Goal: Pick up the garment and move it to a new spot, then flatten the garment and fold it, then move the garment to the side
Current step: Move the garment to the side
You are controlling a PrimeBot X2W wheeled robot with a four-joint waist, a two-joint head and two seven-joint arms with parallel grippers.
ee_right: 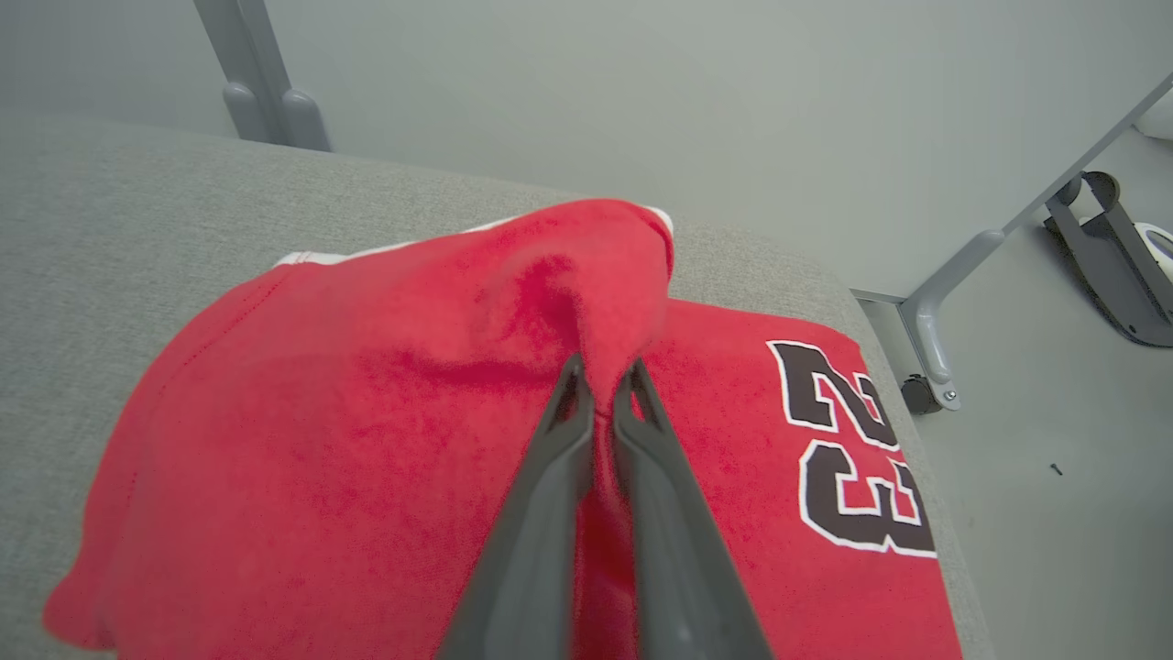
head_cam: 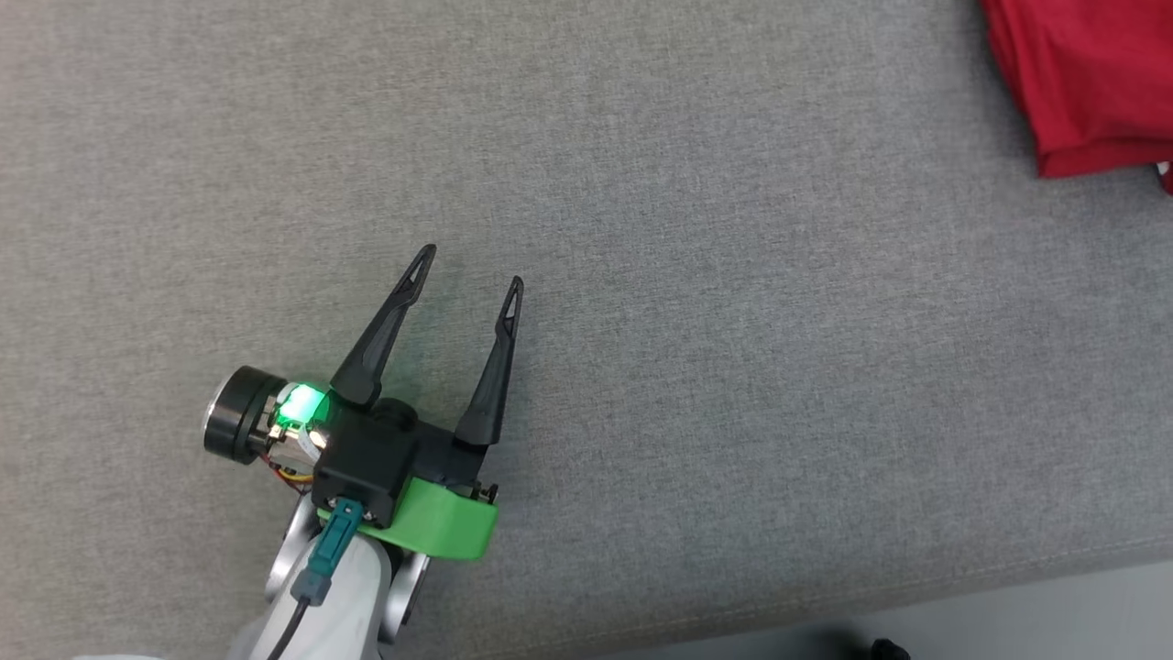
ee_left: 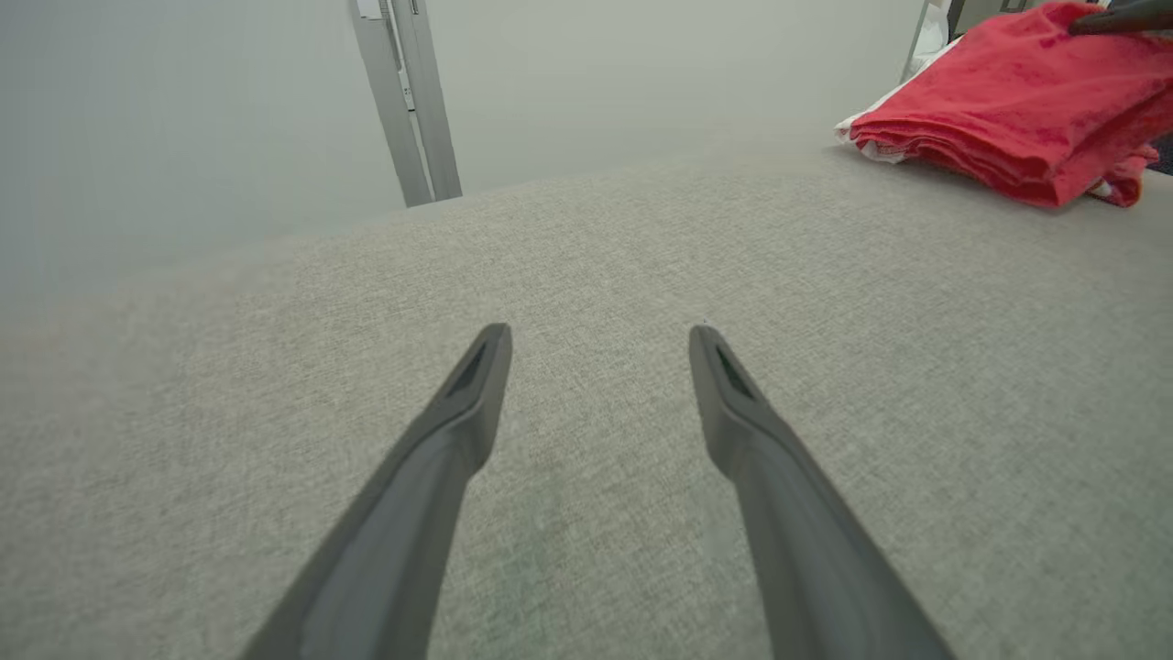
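The garment (ee_right: 367, 440), red with a black number (ee_right: 852, 449) on it, lies folded in layers at the right end of the grey bench (head_cam: 733, 367), close to its corner. The right gripper (ee_right: 600, 378) has its jaws narrow, pinching a raised fold of the cloth. The left gripper (head_cam: 472, 266) hangs over bare bench well apart from the garment, jaws wide and holding nothing.

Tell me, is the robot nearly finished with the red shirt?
Nearly, it seems. The red shirt already looks folded in layers. The right fingers pinch a bunch of it, shut tight; the left fingers are open and empty. Left: set it aside and let go.
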